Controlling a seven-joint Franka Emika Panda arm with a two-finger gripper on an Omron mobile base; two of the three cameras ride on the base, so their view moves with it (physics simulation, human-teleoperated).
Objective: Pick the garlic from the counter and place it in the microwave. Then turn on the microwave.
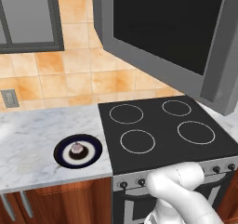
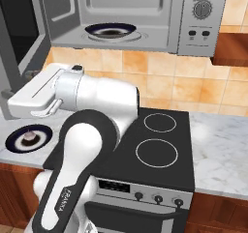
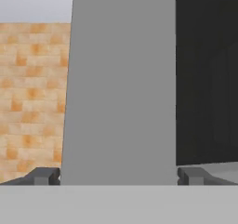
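The garlic [image 1: 76,148] [image 2: 30,135], a small whitish-pink bulb, lies on a dark-blue plate [image 1: 94,147] [image 2: 11,141] on the marble counter [image 1: 28,135], left of the stove. Above the stove hangs the microwave [image 2: 203,31], its door [image 1: 162,28] [image 2: 17,53] swung wide open. A dark round dish [image 2: 111,31] rests inside the cavity. My gripper [image 3: 118,175] is open with nothing between its fingers. It is raised well above the plate and faces the grey frame of the door [image 3: 118,88] at close range. The white hand [image 2: 29,100] sits just beside the door's edge.
The black four-ring stovetop [image 1: 158,125] [image 2: 155,145] lies below the microwave, with knobs along its front. The open door juts out over the stove's left side. A glass-fronted wall cabinet [image 1: 28,18] hangs at upper left and a wall socket [image 1: 9,98] sits above the counter.
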